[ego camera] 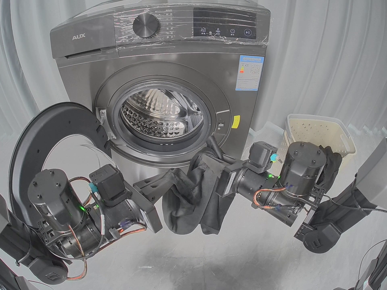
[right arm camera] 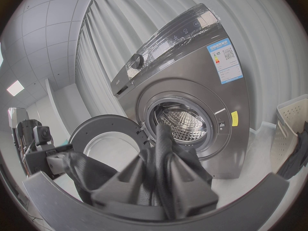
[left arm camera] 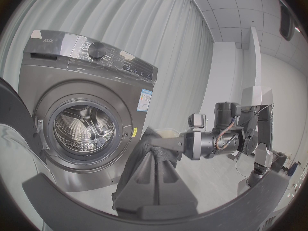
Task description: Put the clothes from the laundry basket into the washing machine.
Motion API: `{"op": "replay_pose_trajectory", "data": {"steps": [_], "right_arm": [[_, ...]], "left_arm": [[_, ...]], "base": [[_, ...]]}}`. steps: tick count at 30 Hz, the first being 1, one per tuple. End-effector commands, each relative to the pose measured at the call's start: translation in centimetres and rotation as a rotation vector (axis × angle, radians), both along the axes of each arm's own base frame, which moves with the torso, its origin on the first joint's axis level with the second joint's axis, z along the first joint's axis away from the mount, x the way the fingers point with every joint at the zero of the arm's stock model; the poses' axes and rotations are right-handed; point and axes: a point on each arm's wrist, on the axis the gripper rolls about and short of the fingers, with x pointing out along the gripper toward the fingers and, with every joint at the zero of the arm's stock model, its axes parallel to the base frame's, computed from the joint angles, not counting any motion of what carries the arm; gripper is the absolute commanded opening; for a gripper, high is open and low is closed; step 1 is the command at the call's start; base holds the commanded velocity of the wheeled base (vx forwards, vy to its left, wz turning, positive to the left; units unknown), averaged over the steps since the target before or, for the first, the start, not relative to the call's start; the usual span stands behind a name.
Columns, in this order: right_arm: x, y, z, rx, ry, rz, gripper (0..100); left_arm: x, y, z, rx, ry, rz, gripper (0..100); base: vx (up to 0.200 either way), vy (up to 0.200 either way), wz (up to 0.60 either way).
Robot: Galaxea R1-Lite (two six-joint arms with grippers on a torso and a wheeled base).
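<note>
While the left gripper (ego camera: pixel 172 177) and right gripper (ego camera: pixel 212 160) are both pinching the dark cloth (ego camera: pixel 189 210), it is hanging near the open washing machine (ego camera: pixel 161 67); the laundry basket (ego camera: pixel 318 119) is sitting far right.

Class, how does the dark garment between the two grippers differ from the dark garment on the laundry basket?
The held garment is clamped by the left gripper and right gripper; the basket garment is ungripped. The held garment hangs before the washing machine; the basket garment drapes over the laundry basket rim. Both are dark cloth.
</note>
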Motion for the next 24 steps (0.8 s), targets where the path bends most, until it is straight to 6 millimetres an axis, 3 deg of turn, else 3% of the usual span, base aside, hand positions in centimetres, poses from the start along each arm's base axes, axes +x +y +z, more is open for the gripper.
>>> {"op": "replay_pose_trajectory", "data": {"steps": [1, 24], "right_arm": [[0.0, 0.1, -0.6, -0.013, 0.015, 0.003, 100], [-0.4, -2.0, -4.3, -0.167, 0.098, -0.053, 100]], "left_arm": [[-0.2, 0.1, 0.7, -0.022, -0.025, -0.003, 0], [2.2, -1.3, 2.2, -0.105, -0.097, 0.113, 0]], "base": [[0.000, 0.000, 0.00], [0.000, 0.000, 0.00]]}}
